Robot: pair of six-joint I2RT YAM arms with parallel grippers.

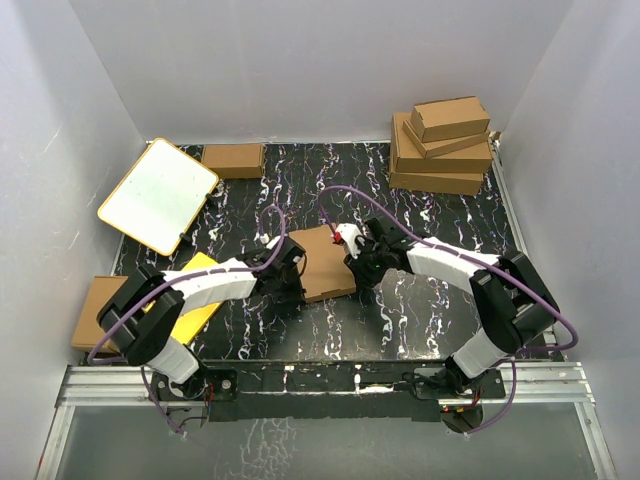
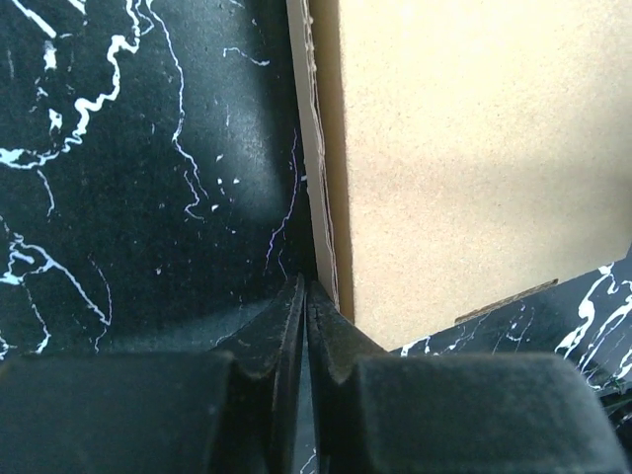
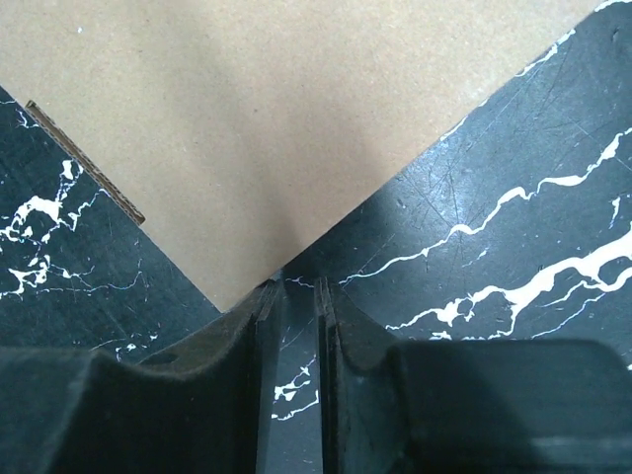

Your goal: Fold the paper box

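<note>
The paper box (image 1: 322, 265) lies flat and closed on the black marbled table, between the two arms. My left gripper (image 1: 292, 268) sits at its left side. In the left wrist view the left gripper (image 2: 304, 286) is shut with nothing between its fingers, the tips right beside the box (image 2: 474, 168) at its corrugated edge. My right gripper (image 1: 352, 262) is at the box's right side. In the right wrist view the right gripper (image 3: 294, 286) stands slightly open over bare table, its left fingertip touching a corner of the box (image 3: 247, 128).
A stack of brown boxes (image 1: 445, 145) stands at the back right and a single one (image 1: 233, 159) at the back. A white board with an orange rim (image 1: 158, 195) leans at the left. A yellow card (image 1: 195, 300) and another brown box (image 1: 95, 310) lie at the near left.
</note>
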